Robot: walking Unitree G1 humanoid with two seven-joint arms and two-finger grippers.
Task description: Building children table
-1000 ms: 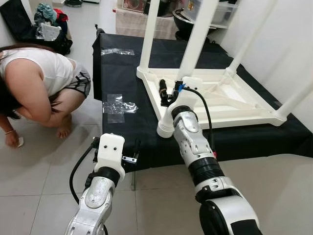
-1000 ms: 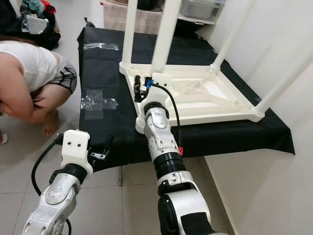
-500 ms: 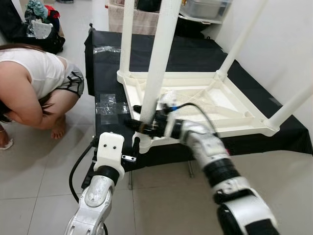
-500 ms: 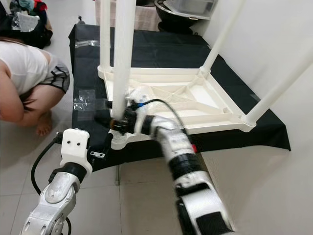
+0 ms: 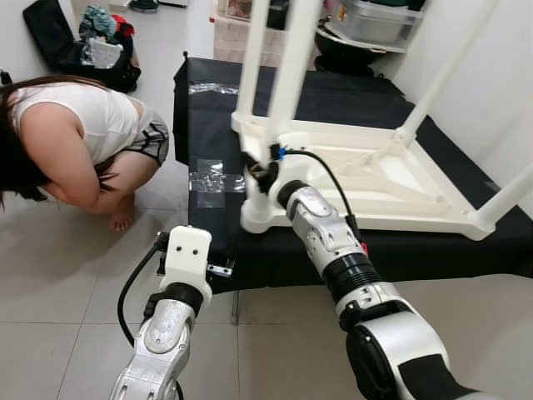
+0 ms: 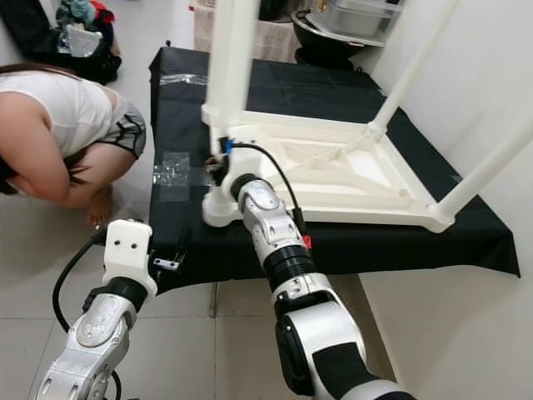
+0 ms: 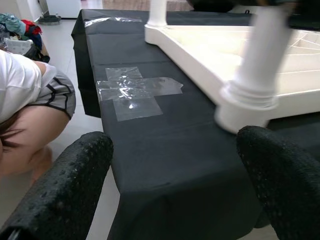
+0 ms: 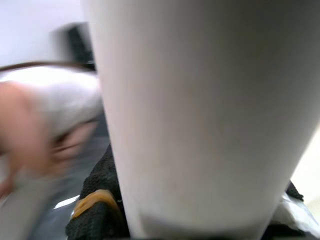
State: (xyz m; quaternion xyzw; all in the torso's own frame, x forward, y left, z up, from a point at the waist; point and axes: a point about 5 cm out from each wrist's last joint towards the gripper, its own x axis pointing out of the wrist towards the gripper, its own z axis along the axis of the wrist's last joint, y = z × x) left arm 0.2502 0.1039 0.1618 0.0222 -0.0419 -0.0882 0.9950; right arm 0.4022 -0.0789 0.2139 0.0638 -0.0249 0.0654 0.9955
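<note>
A white children's table point(image 5: 391, 179) lies upside down on a platform draped in black cloth point(image 5: 208, 108), its legs pointing up. My right gripper point(image 5: 260, 172) is at the base of the near-left leg point(image 5: 291, 75). In the right wrist view that leg point(image 8: 200, 115) sits between the black fingers point(image 8: 95, 205), so the gripper is shut on it. My left gripper point(image 7: 172, 200) is open at the platform's near edge, its fingertips point(image 7: 65, 190) wide apart with nothing between them. It faces the leg's foot collar point(image 7: 247, 102).
A person point(image 5: 75, 142) crouches on the tiled floor left of the platform. Clear tape patches point(image 5: 211, 175) lie on the cloth. Bags point(image 5: 92, 42) stand at the back left and a storage bin point(image 5: 375, 21) behind the table. A white wall runs along the right.
The head camera has shifted. My right wrist swung around the near-left leg half a second ago and now holds it low, near the base. The left arm has stayed in place.
</note>
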